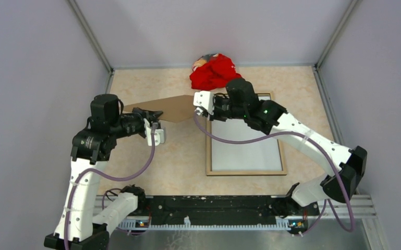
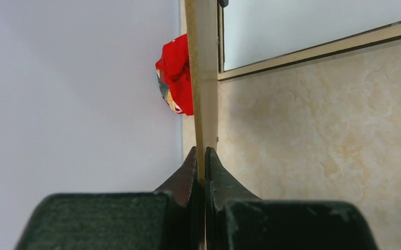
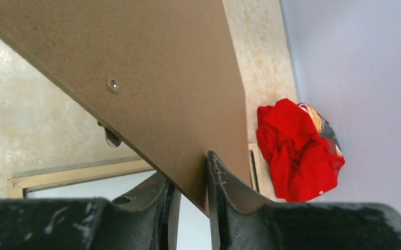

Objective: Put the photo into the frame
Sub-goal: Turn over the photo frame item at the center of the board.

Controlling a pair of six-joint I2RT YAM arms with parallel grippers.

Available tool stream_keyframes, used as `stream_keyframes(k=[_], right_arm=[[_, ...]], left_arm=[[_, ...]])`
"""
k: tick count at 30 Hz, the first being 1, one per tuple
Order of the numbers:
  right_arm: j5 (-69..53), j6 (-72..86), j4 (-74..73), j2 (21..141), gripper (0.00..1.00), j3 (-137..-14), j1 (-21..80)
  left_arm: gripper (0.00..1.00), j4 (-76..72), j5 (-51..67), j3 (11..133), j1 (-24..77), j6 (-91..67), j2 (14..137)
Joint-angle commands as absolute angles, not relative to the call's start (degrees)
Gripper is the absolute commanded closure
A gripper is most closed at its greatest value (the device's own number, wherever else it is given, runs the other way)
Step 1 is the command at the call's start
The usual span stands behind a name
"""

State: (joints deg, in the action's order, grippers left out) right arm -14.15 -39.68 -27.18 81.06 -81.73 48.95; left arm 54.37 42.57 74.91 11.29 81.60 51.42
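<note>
The frame (image 1: 245, 172) lies flat on the table at centre right, pale wood back up. A pale white-grey surface fills its opening; the photo's landscape print shows nowhere. The plain brown hardboard backing sheet (image 1: 172, 107) is held in the air left of the frame's far end. My left gripper (image 1: 155, 113) is shut on its left end; in the left wrist view (image 2: 200, 150) the sheet (image 2: 203, 78) runs edge-on from the jaws. My right gripper (image 1: 201, 108) is closing on its right end; in the right wrist view (image 3: 187, 166) a corner of the sheet (image 3: 151, 67) sits between the fingers.
A crumpled red cloth (image 1: 214, 70) lies against the back wall just beyond the frame; it also shows in the left wrist view (image 2: 177, 73) and the right wrist view (image 3: 292, 151). Grey walls close in the table on three sides. The frame's rail (image 3: 78, 174) lies below the sheet.
</note>
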Motion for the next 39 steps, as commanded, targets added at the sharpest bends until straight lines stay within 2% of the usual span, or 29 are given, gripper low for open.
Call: stream_keyframes(k=[1,3,5,7,8,9,10,11,13,16,24,27,31,34,39], right_arm=[[-14.27,-41.26,-22.89,81.32,0.83,-83.54,50.64],[-13.96,-41.31,-22.12,81.39,0.88,-83.29,50.92],[-13.21,-41.14,-21.31,81.5,0.99,-83.1,51.12],[-12.78,-40.65,-19.89,81.19,1.0,-82.67,51.15],[-12.56,-40.04,-17.84,80.69,1.0,-81.73,51.15],[-12.53,-39.27,-15.35,79.88,1.0,-80.38,51.15],[-12.52,-38.27,-12.32,79.09,1.0,-78.99,51.15],[-12.49,-37.39,-9.88,78.54,1.0,-78.09,51.11],[-12.15,-34.29,-5.81,78.46,1.0,-77.32,50.81],[-12.15,-30.21,-3.3,79.73,1.0,-78.14,50.19],[-1.83,-12.37,-1.81,85.31,1.0,-88.42,47.04],[-2.86,-0.39,-7.04,87.52,1.0,-95.82,42.26],[-13.7,18.11,-16.82,90.38,1.0,-104.43,29.79],[-21.06,27.13,-17.89,88.78,1.0,-102.07,21.88],[-31.27,40.86,-12.08,81.88,1.0,-89.76,9.61]], left_arm=[[1.0,48.24,47.63,77.61,11.51,84.64,50.28],[1.0,47.64,47.64,77.43,11.51,84.25,50.19],[1.0,47.11,47.43,77.14,11.51,84.13,50.14],[0.98,45.09,46.93,76.58,11.51,82.89,49.87],[0.81,42.74,46.59,75.93,11.51,81.04,49.53],[0.57,40.75,46.35,75.39,11.51,79.63,49.22],[0.4,39.16,46.11,75.32,11.51,77.82,49.2],[0.29,36.78,46.28,75.72,11.51,74.79,49.29],[0.14,33.04,46.64,76.55,11.51,68.61,49.72],[0.02,27.42,46.89,75.4,11.51,64.58,49.3],[0.01,13.3,40.66,75.66,11.51,46.33,50.44],[0.01,13.57,37.11,78.81,11.43,40.82,53.14],[0.01,15.85,33.0,80.62,11.3,37.94,56.37],[0.01,16.2,31.58,80.4,11.16,36.0,57.69],[0.01,18.61,32.6,78.68,11.06,33.86,60.22]])
